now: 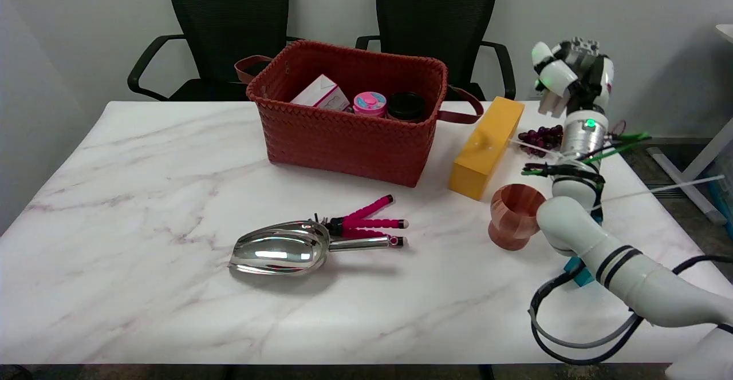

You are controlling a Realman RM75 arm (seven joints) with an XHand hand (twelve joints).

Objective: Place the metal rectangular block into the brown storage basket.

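Note:
The rectangular block (pixel 487 145) is yellow and lies on the marble table, angled from front left to back right, just right of the basket. The brown woven storage basket (pixel 343 139) stands at the table's back centre, with a white-and-pink box, a pink-lidded jar and a dark jar inside it. My right hand (pixel 572 76) hangs in the air above the table's back right corner, to the right of the block's far end and apart from it. It holds nothing, and its fingers point slightly above level, closed.
A copper-coloured cup (pixel 513 216) stands in front of the block, close to my right forearm. A bunch of dark grapes (pixel 541 137) lies behind the arm. A metal scoop (pixel 286 248) and a pink flexible tripod (pixel 366 225) lie at front centre. Two black chairs stand behind the table.

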